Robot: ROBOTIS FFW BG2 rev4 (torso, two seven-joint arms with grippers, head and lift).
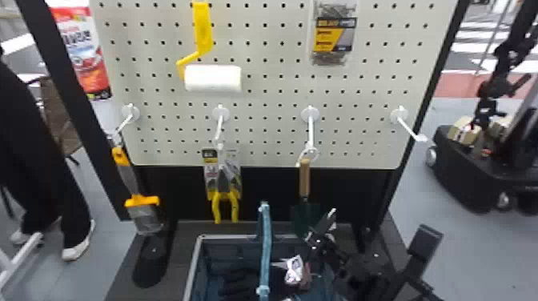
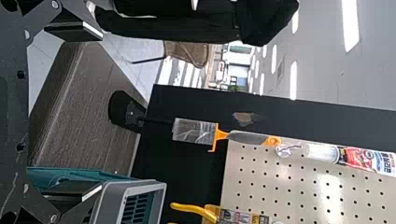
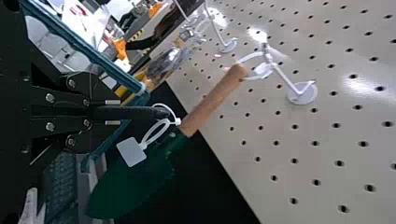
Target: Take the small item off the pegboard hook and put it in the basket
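My right gripper (image 1: 320, 235) is over the back right part of the basket (image 1: 196, 264), in front of the trowel blade. In the right wrist view, my right gripper (image 3: 113, 112) is shut on a slim black item (image 3: 140, 113). A looped white tie with a blank white tag (image 3: 131, 151) hangs at the item's free end, in front of the green trowel (image 3: 128, 186). The item is clear of the pegboard (image 1: 276, 80). In the left wrist view, my left gripper (image 2: 88, 112) stands open with nothing between its fingers, near the basket's grey rim (image 2: 161, 186).
Trowel (image 1: 305, 178), pliers (image 1: 224, 200) and scraper (image 1: 138, 200) hang from hooks. The far right hook (image 1: 408, 128) is bare. The basket's blue handle (image 1: 265, 248) stands upright; a silvery packet (image 1: 294, 270) lies inside. A person's legs (image 1: 40, 160) are at the left.
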